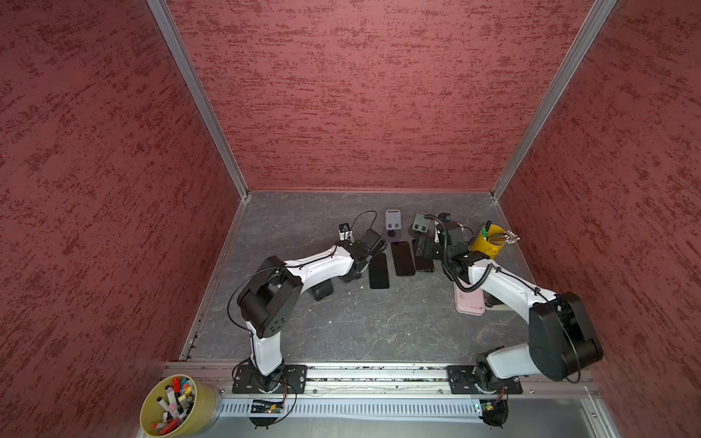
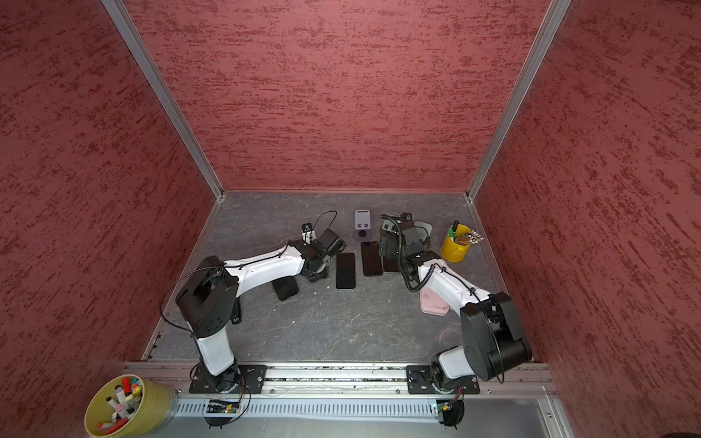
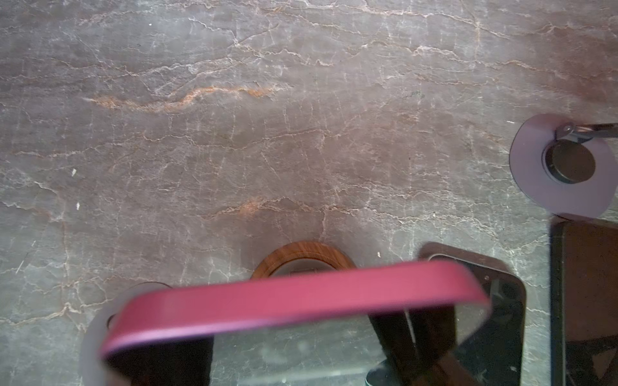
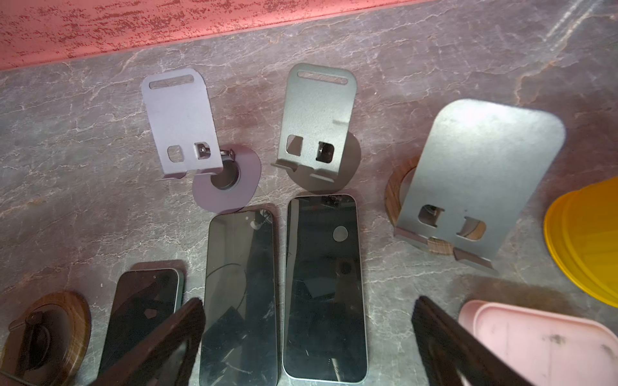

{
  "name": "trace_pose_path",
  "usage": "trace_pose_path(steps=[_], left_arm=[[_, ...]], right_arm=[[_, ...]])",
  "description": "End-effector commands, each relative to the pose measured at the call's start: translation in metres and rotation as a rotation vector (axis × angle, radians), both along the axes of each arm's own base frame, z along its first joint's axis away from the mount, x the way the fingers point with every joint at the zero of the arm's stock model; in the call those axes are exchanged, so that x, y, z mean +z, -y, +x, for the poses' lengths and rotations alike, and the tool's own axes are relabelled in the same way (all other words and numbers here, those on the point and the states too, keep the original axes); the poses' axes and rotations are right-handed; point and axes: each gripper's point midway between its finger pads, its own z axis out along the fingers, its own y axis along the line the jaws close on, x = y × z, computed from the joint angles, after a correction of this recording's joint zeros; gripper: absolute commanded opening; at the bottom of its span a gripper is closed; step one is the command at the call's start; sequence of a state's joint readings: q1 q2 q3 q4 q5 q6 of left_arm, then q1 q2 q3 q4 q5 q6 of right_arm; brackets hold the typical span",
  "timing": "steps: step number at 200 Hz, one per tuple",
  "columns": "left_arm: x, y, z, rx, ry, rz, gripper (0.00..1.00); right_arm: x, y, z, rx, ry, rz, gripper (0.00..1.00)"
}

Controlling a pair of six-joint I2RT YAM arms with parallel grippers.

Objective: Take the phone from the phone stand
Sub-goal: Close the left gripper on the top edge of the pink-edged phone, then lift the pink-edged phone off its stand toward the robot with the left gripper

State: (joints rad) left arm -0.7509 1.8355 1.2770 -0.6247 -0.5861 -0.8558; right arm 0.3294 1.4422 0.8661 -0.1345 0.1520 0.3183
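Left end effector [image 3: 287,344]: clenched on the phone [image 3: 294,297]. Its black fingers [image 3: 414,331] press from either side. The phone's top edge runs between them: magenta, matte, rounded corners, slightly blurred. Below that edge is a glossy, reflective face.

The phone sits tilted directly over the phone stand [image 3: 302,259], of which only a round wood-grain ring base shows in the left wrist view. I cannot tell whether the phone's lower end touches the stand's ledge. In both top views the phone is hidden under the left wrist.

Right end effector [image 4: 307,337]: released, its dark fingers spread wide with nothing between them. It hangs above glossy black slabs lying flat, side by side on the tabletop [image 3: 234,133]:
- small phone [image 4: 143,307]
- centre phone [image 4: 240,294], screen reflective
- large phone [image 4: 324,287], pale rim

Behind these, three bent sheet-metal stands are upright and unloaded:
- lilac stand [image 4: 182,123] on a flat disc base
- grey stand [image 4: 317,113] on a dark disc
- wide grey stand [image 4: 481,180] on a wood-grain ring

Each plate has a slotted top or rounded corners and two square cut-outs.

A yellow cup [image 4: 588,240] stands just beside the wide grey stand. A pink tray [image 4: 535,344], scuffed and round-cornered, lies near it. The tabletop is grey, stone-look, with pale veins.
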Motion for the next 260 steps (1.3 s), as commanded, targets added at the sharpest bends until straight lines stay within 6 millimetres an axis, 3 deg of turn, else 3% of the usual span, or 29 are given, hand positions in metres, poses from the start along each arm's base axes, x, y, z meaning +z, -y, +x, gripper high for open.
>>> trace_pose_path(steps=[1,109,136,213,260], left_arm=[[0.003,-0.005,-0.002,-0.006,0.009,0.021,0.66],[0.062,0.014,-0.008,-0.127,0.141,0.035,0.63],[0.072,0.027,-0.012,-0.188,0.149,0.011,0.63],[0.065,0.084,-0.038,-0.389,0.020,-0.112,0.63],[0.045,0.101,-0.062,-0.442,-0.092,-0.120,0.64]], right_arm=[[-0.002,0.001,0.001,-0.008,-0.003,0.022,0.99],[0.002,-0.003,0.003,-0.004,-0.002,0.050,0.99],[0.003,-0.004,0.002,-0.004,-0.002,0.059,0.99],[0.022,0.001,0.001,-0.039,0.029,0.075,0.99],[0.027,0.006,-0.004,-0.062,0.029,0.076,0.99]])
